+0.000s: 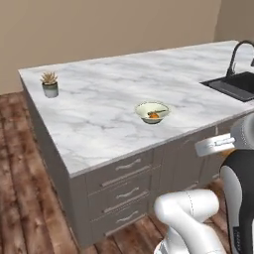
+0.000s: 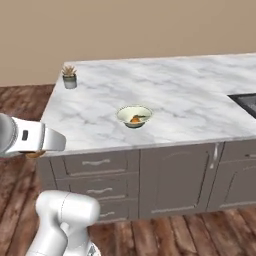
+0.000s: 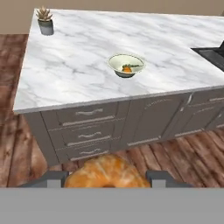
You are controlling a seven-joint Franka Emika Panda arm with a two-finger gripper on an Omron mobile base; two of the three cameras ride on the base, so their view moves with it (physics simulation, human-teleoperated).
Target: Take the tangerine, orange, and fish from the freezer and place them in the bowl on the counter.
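Orange (image 3: 105, 173) sits nearest the hand cam, between the two dark fingertips (image 3: 51, 178), which press it on both sides; its lower part is cut off at the frame bottom. Gripper (image 3: 105, 180) is clamped on the orange, held in front of the counter (image 3: 78, 57), above the wood floor (image 3: 183, 153) and well apart from the bowl (image 3: 126, 64). In the right base view a sliver of orange colour shows under the white wrist; too small to make out more.

No writing, brand or label is legible on any surface.

Bowl: qty 1, pale cream-green, resting on the counter (image 1: 99, 104) near its front edge, also seen in the left base view (image 1: 152, 112) and the right base view (image 2: 134, 116). Inside it lies a small orange item (image 3: 127, 69) with a thin dark streak beside it; too small to tell what each one is, or the count.

Plant pot (image 1: 50, 85): qty 1, grey, at the far left corner of the counter, well apart from the bowl.

Sink (image 1: 235, 85): qty 1, dark, cut off by the right frame edge; black faucet (image 1: 237, 55) arches over it.

Drawers (image 3: 85, 127): 3 w/ silver handles stacked under the counter front, cabinet doors beside them to the right; more handles at far right are partly cut off.
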